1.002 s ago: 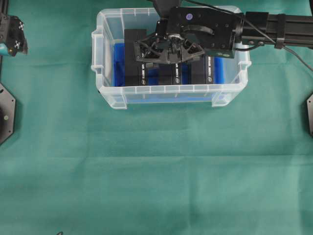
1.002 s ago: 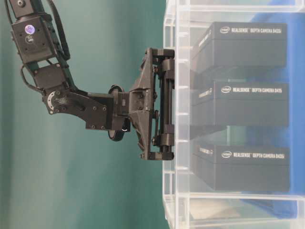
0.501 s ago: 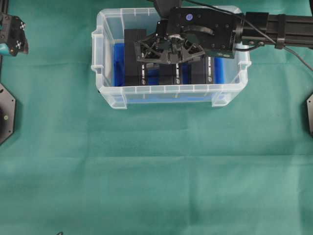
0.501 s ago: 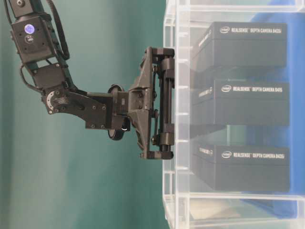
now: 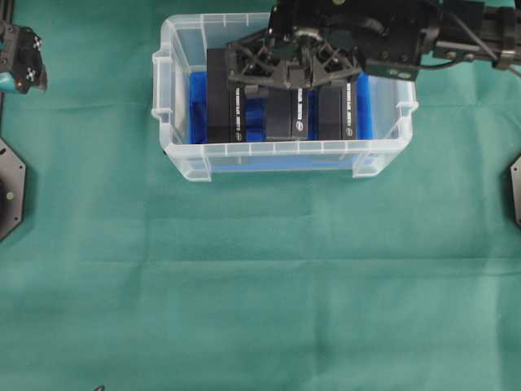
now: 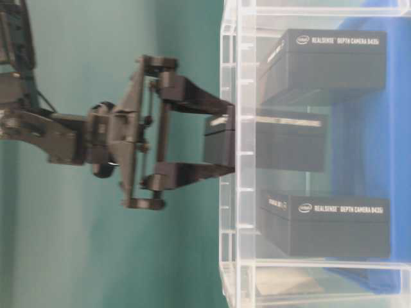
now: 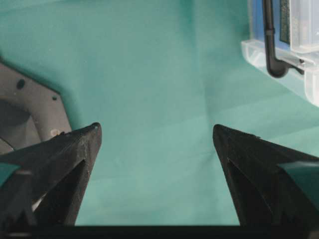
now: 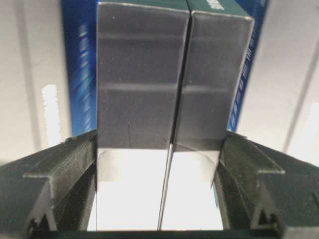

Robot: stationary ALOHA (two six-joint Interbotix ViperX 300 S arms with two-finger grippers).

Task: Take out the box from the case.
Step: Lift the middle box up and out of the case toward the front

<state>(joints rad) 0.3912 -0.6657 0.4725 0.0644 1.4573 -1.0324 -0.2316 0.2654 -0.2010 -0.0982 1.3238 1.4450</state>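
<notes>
Right pincer (image 6: pixel 221 149) clamps middle box (image 6: pixel 289 141), lifted partway out of the case (image 5: pixel 285 151), end past the rim. Two more boxes (image 6: pixel 334 224) stand upright on either side. Left pincer (image 7: pixel 157 144) wide apart, over the green bench (image 5: pixel 260 285).

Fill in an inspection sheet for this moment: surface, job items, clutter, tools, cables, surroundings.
Surface: green cloth, smooth.
Job items: clear case holds three black boxes on blue lining; the middle box stands raised above the outer two, its end past the rim in the table-level view.
Clutter: nothing seen.
Tools: right tool shut on the middle box; left tool open, empty, away from the case.
Cables: black cables along the right arm.
Surroundings: grey mounting plates at both table edges.
</notes>
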